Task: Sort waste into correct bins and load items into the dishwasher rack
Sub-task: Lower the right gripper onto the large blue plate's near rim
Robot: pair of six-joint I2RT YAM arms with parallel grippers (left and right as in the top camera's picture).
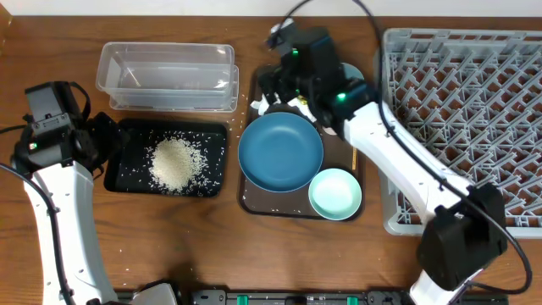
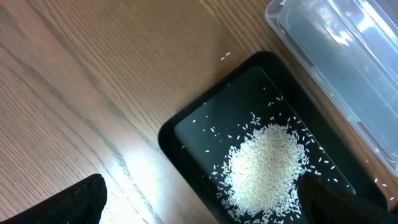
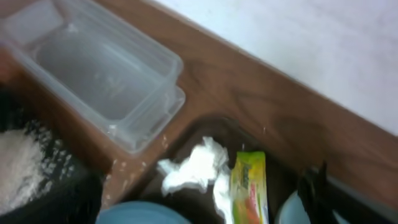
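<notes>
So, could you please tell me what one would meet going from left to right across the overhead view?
black tray holding the rice pile → dark blue dish → mint-green bowl → grey dishwasher rack. The clear tub is left out, since it spans the same stretch as the black tray.
</notes>
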